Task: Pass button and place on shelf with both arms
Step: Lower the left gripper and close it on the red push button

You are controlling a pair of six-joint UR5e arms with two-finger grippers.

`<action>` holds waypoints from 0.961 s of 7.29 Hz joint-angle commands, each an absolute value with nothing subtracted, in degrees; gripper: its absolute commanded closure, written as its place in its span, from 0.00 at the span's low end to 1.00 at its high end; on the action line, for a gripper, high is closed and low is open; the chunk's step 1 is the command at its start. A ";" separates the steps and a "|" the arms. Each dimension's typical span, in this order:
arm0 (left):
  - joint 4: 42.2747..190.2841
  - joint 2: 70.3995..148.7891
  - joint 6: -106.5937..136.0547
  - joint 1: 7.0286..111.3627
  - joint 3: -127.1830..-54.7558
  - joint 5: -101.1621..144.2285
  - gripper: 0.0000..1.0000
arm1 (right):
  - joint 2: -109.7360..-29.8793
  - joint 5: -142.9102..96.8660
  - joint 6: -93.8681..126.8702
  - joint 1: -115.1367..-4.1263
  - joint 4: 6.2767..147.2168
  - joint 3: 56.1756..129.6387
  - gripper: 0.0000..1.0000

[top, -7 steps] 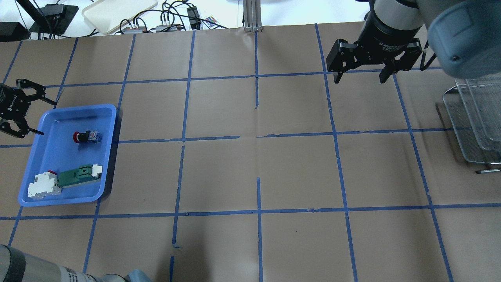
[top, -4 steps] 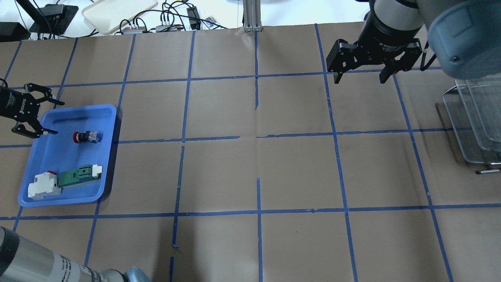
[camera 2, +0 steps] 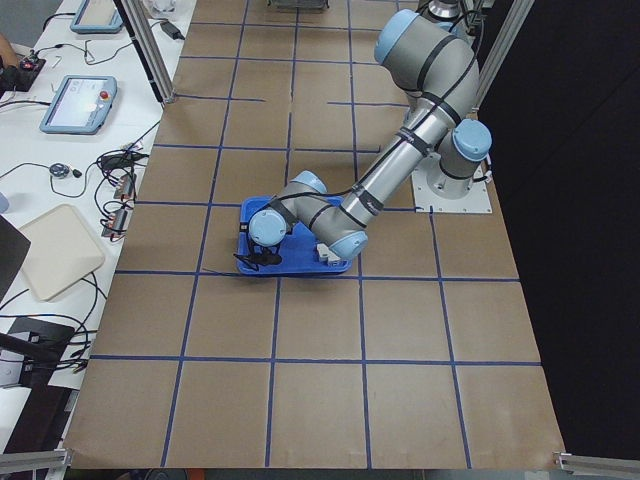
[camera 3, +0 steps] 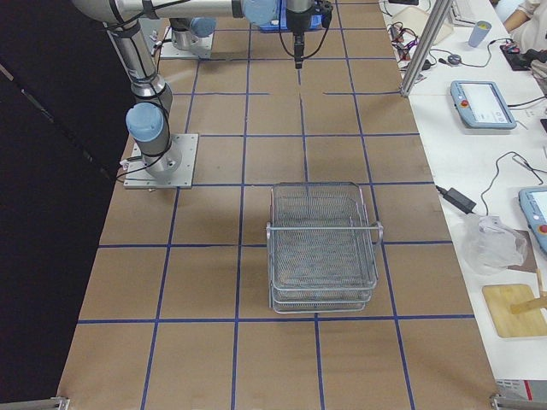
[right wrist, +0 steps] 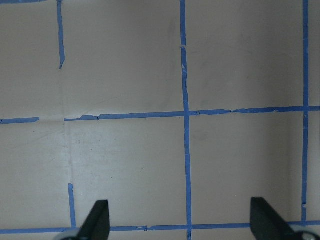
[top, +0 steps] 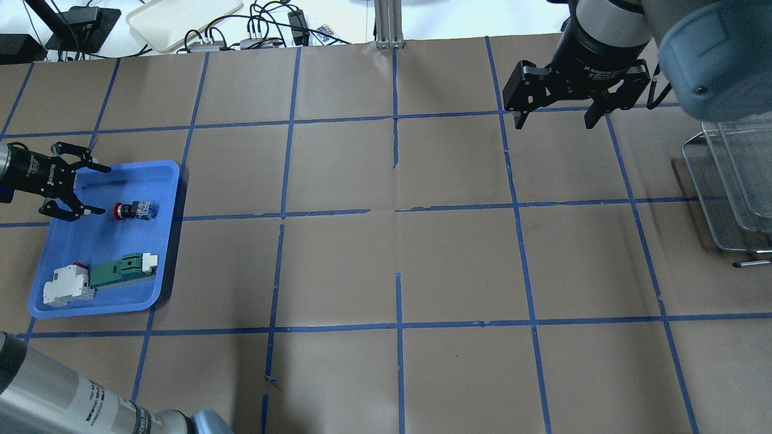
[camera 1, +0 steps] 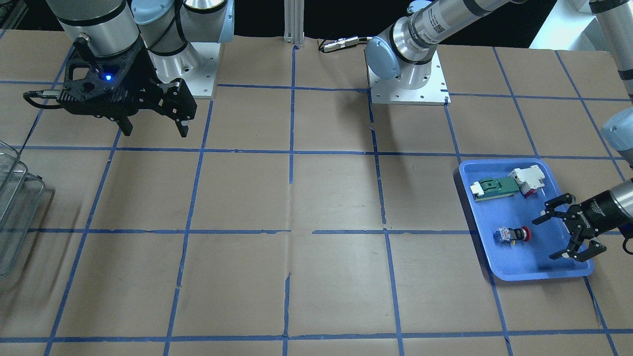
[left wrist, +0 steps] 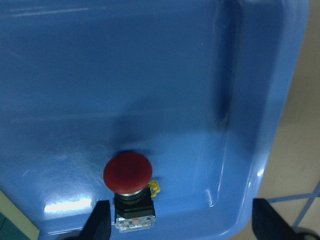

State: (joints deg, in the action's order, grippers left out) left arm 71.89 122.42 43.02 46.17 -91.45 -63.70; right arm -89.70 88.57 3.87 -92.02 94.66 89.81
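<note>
The button (top: 134, 210) lies on its side in the blue tray (top: 172, 241), red cap toward my left gripper. It also shows in the front view (camera 1: 514, 234) and the left wrist view (left wrist: 128, 175). My left gripper (top: 104, 190) is open over the tray's left part, just short of the cap, with one fingertip close to it. It holds nothing in the front view (camera 1: 545, 239). My right gripper (top: 553, 123) is open and empty, high over the far right of the table (camera 1: 156, 132). The wire shelf (top: 733, 193) stands at the right edge (camera 3: 323, 248).
A flat green-and-white part (top: 120, 269) and a white-red block (top: 66, 284) lie in the near end of the tray. Cables and a cream tray (top: 181, 18) lie beyond the table's far edge. Brown paper with blue tape lines covers the table.
My left gripper has moved right, from outside the tray's left rim to over the tray, close to the button's cap. The right arm has not moved.
</note>
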 commanded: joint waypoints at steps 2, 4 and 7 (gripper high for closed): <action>71.98 122.96 43.77 46.14 -92.02 -64.34 0.00 | -89.74 88.59 3.87 -92.02 94.66 89.82 0.00; 72.59 123.31 43.25 46.14 -92.81 -64.34 0.00 | -89.74 88.59 3.87 -92.02 94.66 89.82 0.00; 72.69 123.75 42.89 46.14 -92.90 -64.34 0.00 | -89.74 88.51 3.87 -92.02 94.66 89.82 0.00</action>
State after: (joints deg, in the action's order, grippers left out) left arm 72.65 123.50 42.99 46.14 -92.85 -64.33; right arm -89.74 88.56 3.87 -92.02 94.66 89.82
